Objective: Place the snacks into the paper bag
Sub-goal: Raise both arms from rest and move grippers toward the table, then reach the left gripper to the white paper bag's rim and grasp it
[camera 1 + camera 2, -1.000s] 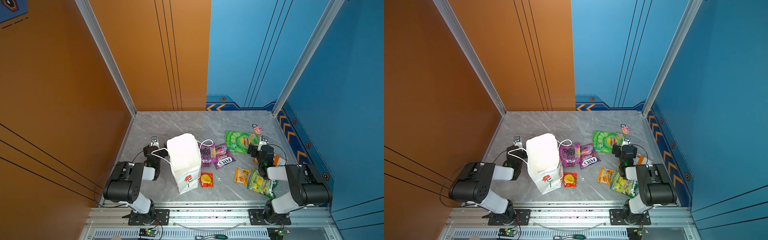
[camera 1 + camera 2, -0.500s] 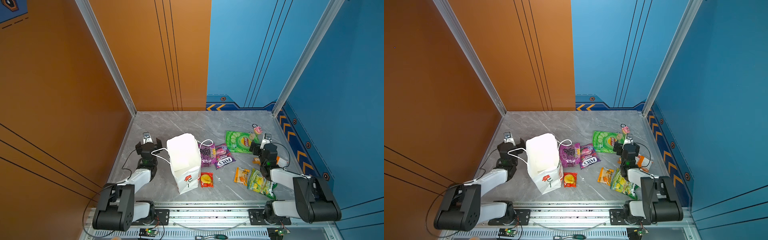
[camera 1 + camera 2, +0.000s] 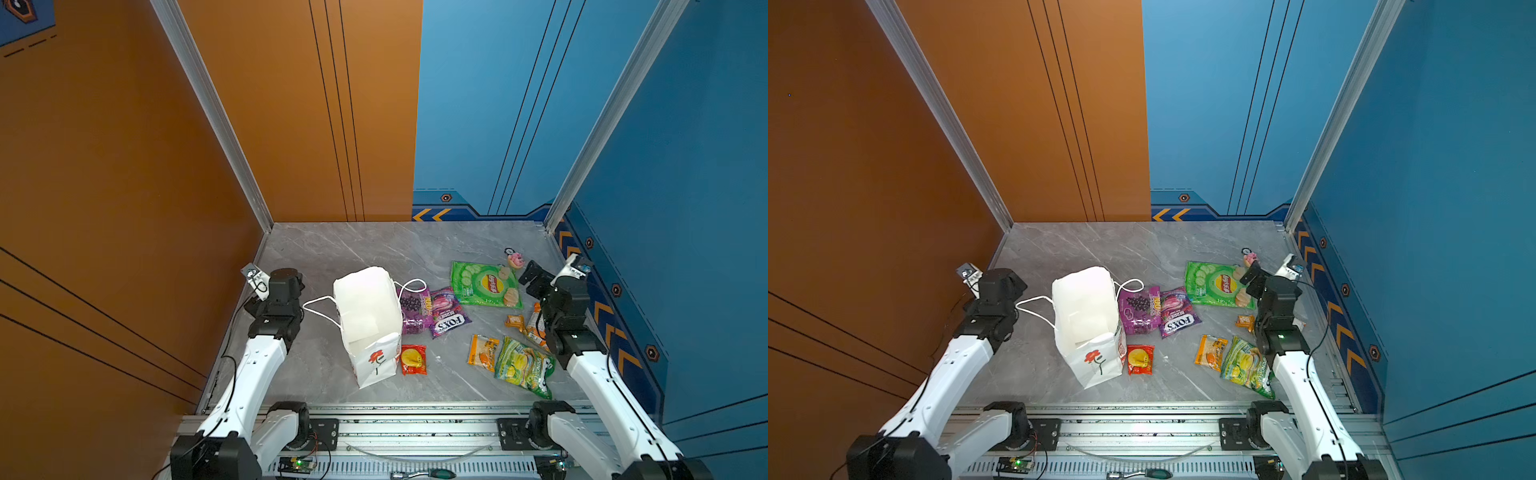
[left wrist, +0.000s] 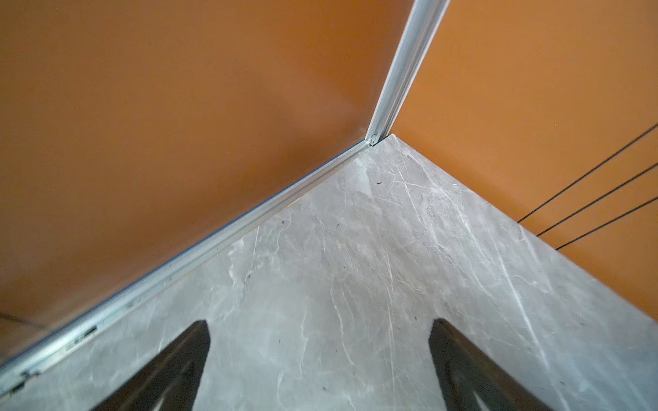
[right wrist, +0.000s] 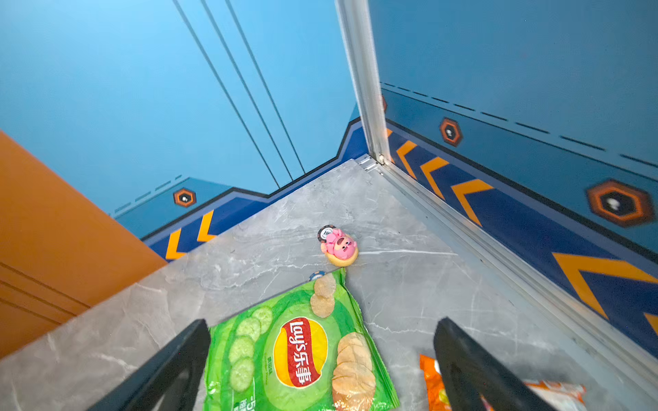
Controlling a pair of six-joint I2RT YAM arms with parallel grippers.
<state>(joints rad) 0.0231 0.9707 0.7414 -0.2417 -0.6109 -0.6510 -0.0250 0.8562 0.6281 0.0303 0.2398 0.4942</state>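
both wide open and empty: my left gripper (image 4: 318, 325) sits near the upright white paper carrier bag (image 3: 368, 307), likely to steady it; right gripper (image 5: 320, 322) hovers at the flat green lay's packet (image 5: 295, 352), likely first pick

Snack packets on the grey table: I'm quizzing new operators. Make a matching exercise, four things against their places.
1 green plastic Lay's packet
2 small red plastic packet with yellow circle
3 purple plastic Fox's packet
4 small pink donut-like toy

A beside the flower print on the tall white paper bag
B touching the purple grape packet
C farthest back, near the blue corner
D between the fingers of the open right hand, wrist view

Pairs: 1-D, 2-A, 3-B, 4-C
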